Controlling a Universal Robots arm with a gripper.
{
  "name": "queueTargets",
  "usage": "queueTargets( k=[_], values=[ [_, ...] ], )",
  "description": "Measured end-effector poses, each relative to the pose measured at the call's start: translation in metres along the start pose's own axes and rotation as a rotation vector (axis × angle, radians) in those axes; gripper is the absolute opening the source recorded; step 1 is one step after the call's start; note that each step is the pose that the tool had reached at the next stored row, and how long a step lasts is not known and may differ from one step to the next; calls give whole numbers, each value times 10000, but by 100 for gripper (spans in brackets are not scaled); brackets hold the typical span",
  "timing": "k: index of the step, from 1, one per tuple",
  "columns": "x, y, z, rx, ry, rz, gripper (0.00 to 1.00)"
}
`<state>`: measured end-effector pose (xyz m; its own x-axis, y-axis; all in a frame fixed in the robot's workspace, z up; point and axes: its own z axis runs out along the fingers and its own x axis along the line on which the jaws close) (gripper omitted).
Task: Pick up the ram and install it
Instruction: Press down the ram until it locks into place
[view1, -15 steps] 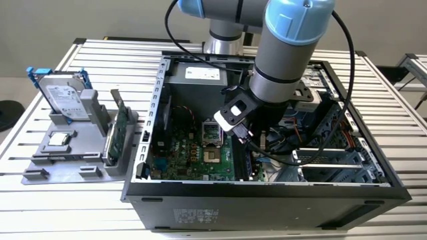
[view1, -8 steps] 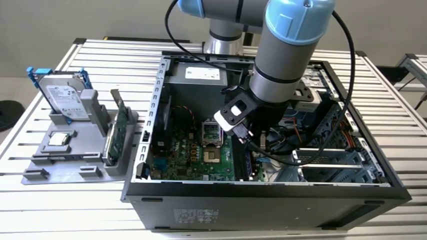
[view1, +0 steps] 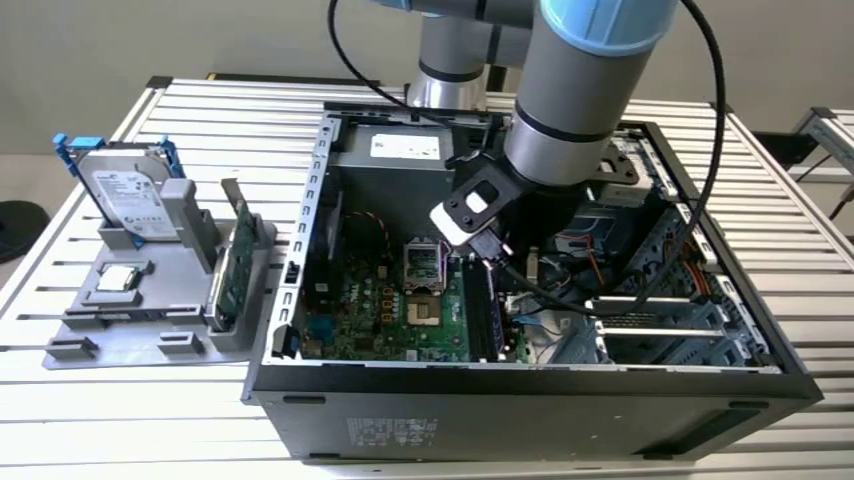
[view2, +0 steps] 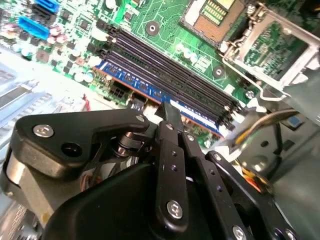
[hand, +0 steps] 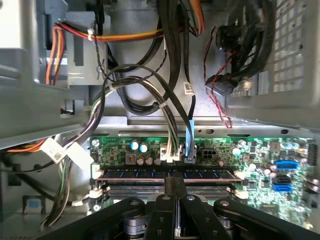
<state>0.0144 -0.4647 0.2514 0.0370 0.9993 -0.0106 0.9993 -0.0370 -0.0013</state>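
The ram (view2: 135, 80) is a dark blue stick standing on edge in the outermost memory slot of the green motherboard (view2: 155, 22), inside the open computer case (view1: 534, 385). It runs between the white slot clips in the first wrist view (hand: 135, 174). My gripper (view2: 167, 112) is shut, its two black fingers pressed together with nothing between them. Their tips meet the ram's upper edge near its middle (hand: 176, 182). In the exterior view the gripper (view1: 501, 265) reaches down into the case over the memory slots.
Empty black memory slots (view2: 165, 60) lie beside the ram, with the CPU socket (view1: 420, 270) beyond. Cable bundles (hand: 165, 110) hang close to the wrist. On the exterior view's left, a grey holder (view1: 127, 330) carries a hard drive (view1: 127, 195) and a green card (view1: 238, 270).
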Motion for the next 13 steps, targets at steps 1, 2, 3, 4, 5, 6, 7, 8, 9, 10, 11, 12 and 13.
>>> queueTargets(
  k=[1,2,3,4,5,6,7,8,9,10,11,12,13],
  values=[
    [-1,0,-47,1,-3,0,0],
    [-1,0,-91,1,-1,0,0],
    [-2,-1,-133,1,0,1,0],
    [-2,-1,-174,1,-2,1,0],
    [-2,0,-202,1,-2,0,0],
    [-2,0,-209,1,0,1,0],
    [-2,-1,-210,0,2,1,0],
    [-2,0,-210,0,3,0,0],
    [-2,-1,-211,0,2,1,0],
    [-2,-1,-215,1,-1,0,0],
    [-2,-1,-219,1,0,1,0],
    [-2,-1,-220,1,0,1,0],
    [-2,-1,-220,1,-1,1,0]
  ],
)
